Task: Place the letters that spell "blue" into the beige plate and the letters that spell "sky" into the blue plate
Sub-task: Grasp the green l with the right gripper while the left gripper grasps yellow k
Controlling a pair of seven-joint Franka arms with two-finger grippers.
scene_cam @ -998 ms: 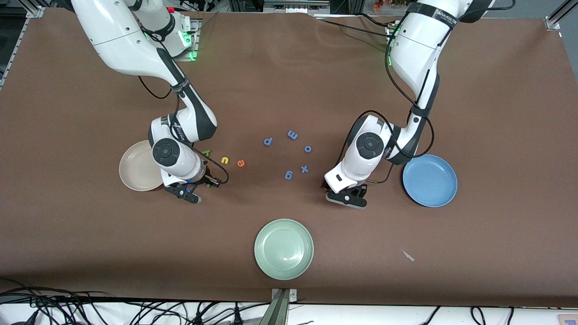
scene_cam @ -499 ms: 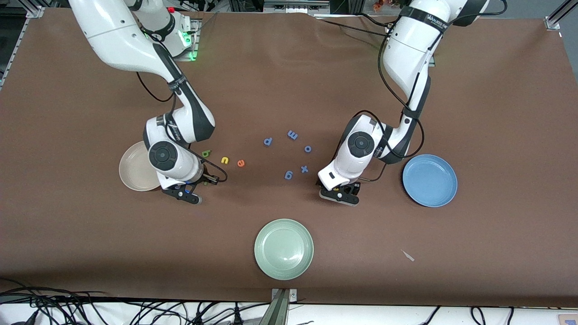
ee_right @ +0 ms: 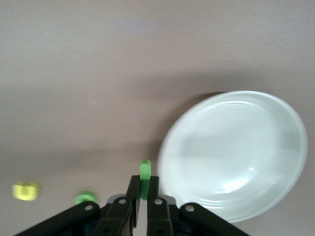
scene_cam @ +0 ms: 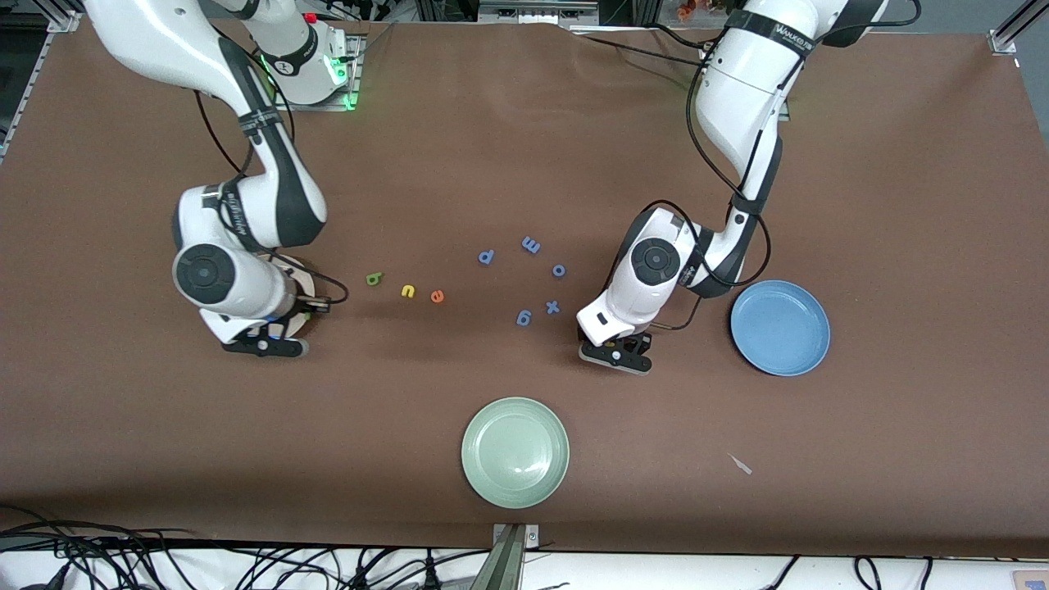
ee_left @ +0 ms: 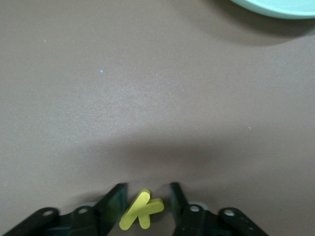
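My right gripper [scene_cam: 262,346] [ee_right: 143,182] is shut on the green "l" [ee_right: 145,167], which sticks out past its fingertips. It hangs just beside the rim of the beige plate [scene_cam: 305,287] [ee_right: 236,152], which the arm mostly hides in the front view. Green "b" [scene_cam: 374,279], yellow "u" [scene_cam: 408,291] and orange "e" [scene_cam: 437,297] lie in a row on the table. My left gripper [scene_cam: 613,354] [ee_left: 147,189] is down at the table with the yellow "k" [ee_left: 141,210] between its fingers; a narrow gap shows on one side. The blue plate [scene_cam: 780,328] lies bare toward the left arm's end.
Blue letters p [scene_cam: 486,257], m [scene_cam: 531,244], o [scene_cam: 559,270], x [scene_cam: 553,307] and g [scene_cam: 524,317] lie mid-table. A pale green plate [scene_cam: 515,451] [ee_left: 280,6] sits nearer the front camera. A small scrap [scene_cam: 740,464] lies near the front edge.
The right arm has swung with the "l" from beside the "b" to the beige plate. The left gripper's jaws have narrowed around the "k".
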